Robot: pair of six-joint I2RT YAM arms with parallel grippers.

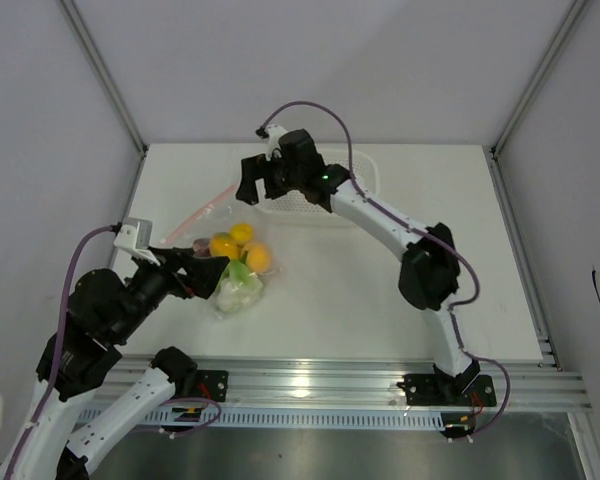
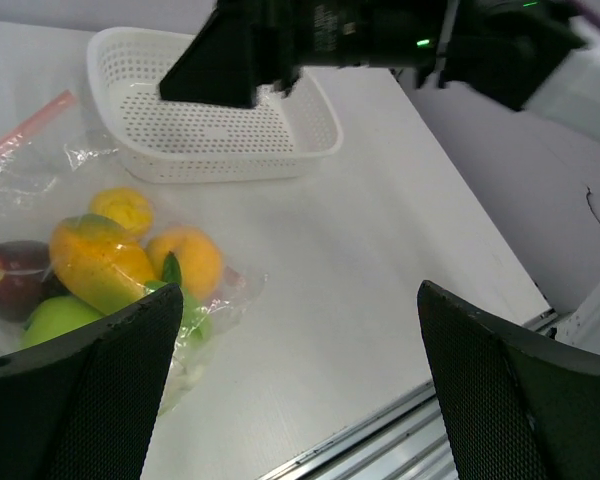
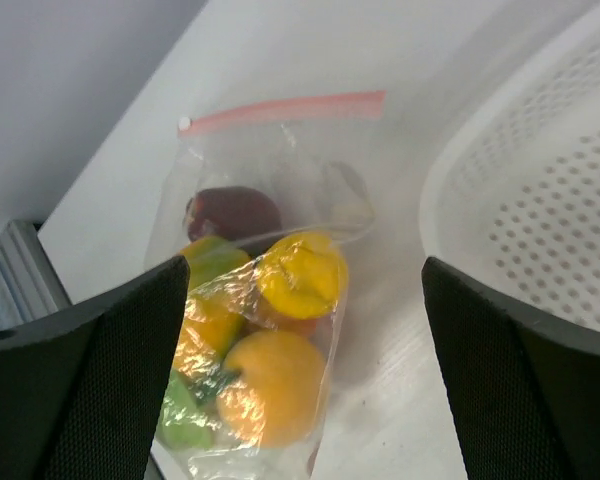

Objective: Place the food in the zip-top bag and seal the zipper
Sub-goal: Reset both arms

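Observation:
The clear zip-top bag (image 1: 230, 262) lies on the white table, left of centre, with the food inside it. In it I see a dark red apple (image 3: 232, 212), a yellow citrus (image 3: 298, 272), a peach (image 3: 270, 400), a mango (image 2: 100, 262), a green apple (image 2: 60, 318) and a white leafy vegetable (image 1: 238, 292). The red zipper (image 3: 290, 108) lies straight and flat along the far edge. My right gripper (image 1: 263, 192) hovers open above that end, holding nothing. By the bag's near left side, my left gripper (image 1: 198, 268) stands open and empty.
A white perforated basket (image 1: 365, 175) stands empty at the back, under and beside the right arm. An aluminium rail (image 1: 360, 380) runs along the table's near edge. Grey enclosure walls close in left, right and behind.

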